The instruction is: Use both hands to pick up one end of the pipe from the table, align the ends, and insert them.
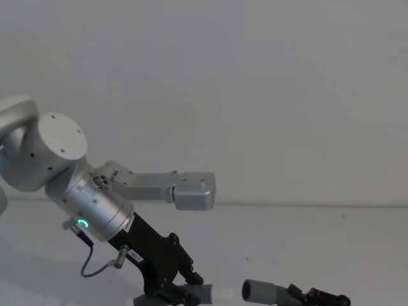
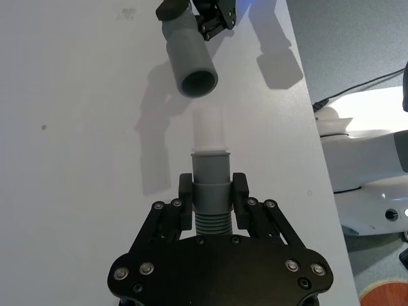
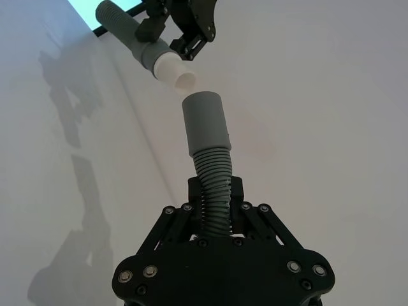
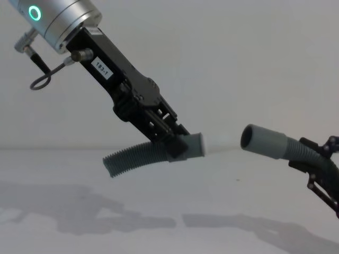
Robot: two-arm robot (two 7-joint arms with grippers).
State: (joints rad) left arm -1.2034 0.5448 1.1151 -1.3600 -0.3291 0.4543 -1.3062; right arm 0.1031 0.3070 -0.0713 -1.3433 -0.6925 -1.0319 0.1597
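Note:
My left gripper (image 2: 211, 196) (image 4: 170, 142) (image 1: 182, 290) is shut on the grey collar of one pipe piece, whose narrow white tip (image 2: 207, 131) (image 3: 175, 73) points at the other piece. Its ribbed tail (image 4: 132, 159) hangs behind the fingers. My right gripper (image 3: 215, 191) (image 4: 313, 159) (image 1: 319, 297) is shut on the ribbed body of the second pipe piece, with the wide grey socket cuff (image 3: 204, 121) (image 2: 191, 60) (image 4: 262, 140) (image 1: 258, 291) facing the tip. Both pieces are held above the white table (image 4: 159, 211). A short gap separates the two ends, and the socket sits slightly off the tip's line.
The table's side edge (image 2: 306, 127) runs beside the left gripper, with grey floor and a white robot base (image 2: 363, 146) beyond it. A plain white wall stands behind. The left arm's silver wrist with its green ring (image 1: 83, 224) and thin cable slopes down from the upper left.

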